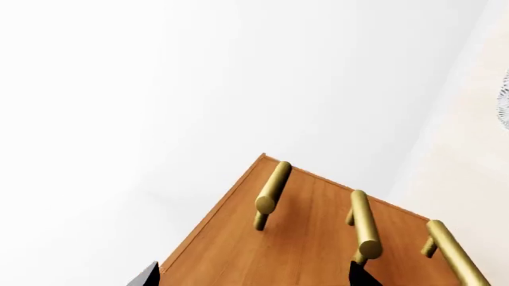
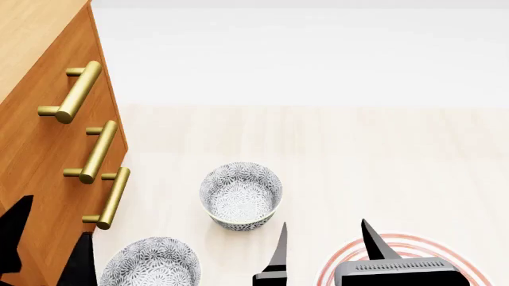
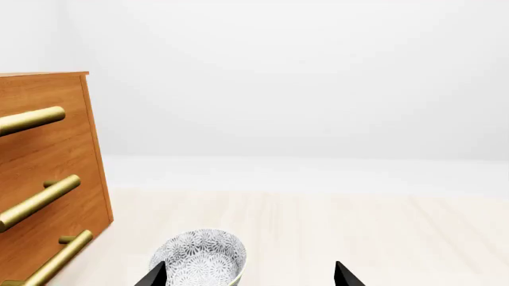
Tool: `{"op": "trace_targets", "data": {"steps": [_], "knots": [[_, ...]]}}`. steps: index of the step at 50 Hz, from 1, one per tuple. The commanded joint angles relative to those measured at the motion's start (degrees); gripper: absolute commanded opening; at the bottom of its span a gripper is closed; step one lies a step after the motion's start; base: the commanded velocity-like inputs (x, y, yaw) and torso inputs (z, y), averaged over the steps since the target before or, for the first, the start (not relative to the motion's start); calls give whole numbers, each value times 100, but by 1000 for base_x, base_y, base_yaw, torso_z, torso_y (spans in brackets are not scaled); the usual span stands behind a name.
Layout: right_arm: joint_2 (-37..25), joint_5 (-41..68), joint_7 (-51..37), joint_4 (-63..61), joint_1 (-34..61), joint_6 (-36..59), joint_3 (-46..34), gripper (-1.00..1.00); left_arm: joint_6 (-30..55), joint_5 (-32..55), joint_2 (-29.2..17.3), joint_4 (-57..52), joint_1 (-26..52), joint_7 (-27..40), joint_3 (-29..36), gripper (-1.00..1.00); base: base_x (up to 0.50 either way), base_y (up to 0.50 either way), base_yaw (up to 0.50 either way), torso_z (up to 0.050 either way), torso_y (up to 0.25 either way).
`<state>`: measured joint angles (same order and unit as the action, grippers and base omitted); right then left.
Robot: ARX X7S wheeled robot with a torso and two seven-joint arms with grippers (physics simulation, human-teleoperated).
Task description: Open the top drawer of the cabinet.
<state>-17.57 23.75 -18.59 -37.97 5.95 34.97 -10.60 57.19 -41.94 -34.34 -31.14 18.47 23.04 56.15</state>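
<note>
Drawer fronts are showing closed and flush on the cabinet (image 2: 40, 137), which is standing at the left of the head view, and the top drawer (image 2: 47, 71) is sitting highest, the nearest drawer to the camera. Nearest, the left hand (image 2: 44, 244) is hovering just in front of the cabinet's lower face, its two dark fingers spread with nothing between them; the top drawer's handle (image 2: 73, 92) is lying well beyond it, above the two lower handles. The right hand (image 2: 326, 241) is sitting over the floor (image 2: 358, 161) to the right, well apart from the cabinet, its fingers also spread and holding nothing.

A patterned bowl (image 2: 151, 262) is resting beside the cabinet's foot, and a second bowl (image 2: 240, 195) is lying a little farther out, between the hands. Red rings (image 2: 469, 256) are showing on the floor under the right hand.

The top drawer is appearing as an orange-brown wooden panel with a brass bar handle on two short posts. In the left wrist view all three handles are showing on the cabinet front (image 1: 302, 244).
</note>
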Motion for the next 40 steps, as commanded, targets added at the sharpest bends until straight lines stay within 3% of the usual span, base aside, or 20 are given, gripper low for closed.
{"op": "trace_targets", "data": {"steps": [1, 8, 29, 40], "knots": [[-22, 6, -39, -16, 16, 6, -24, 100, 254, -639, -127, 121, 155, -54, 411, 100, 0, 0, 0, 0, 0], [-30, -12, -49, 11, 20, -23, -60, 100, 257, -692, -86, 247, 280, -154, 464, 100, 0, 0, 0, 0, 0], [-106, -113, -97, 155, 50, -62, -169, 100, 138, -518, 263, 1119, 2169, -1364, 325, 100, 0, 0, 0, 0, 0], [-124, -77, -135, 108, 62, -40, -173, 100, -192, -201, 506, 2080, 2781, -1545, 281, 100, 0, 0, 0, 0, 0]]}}
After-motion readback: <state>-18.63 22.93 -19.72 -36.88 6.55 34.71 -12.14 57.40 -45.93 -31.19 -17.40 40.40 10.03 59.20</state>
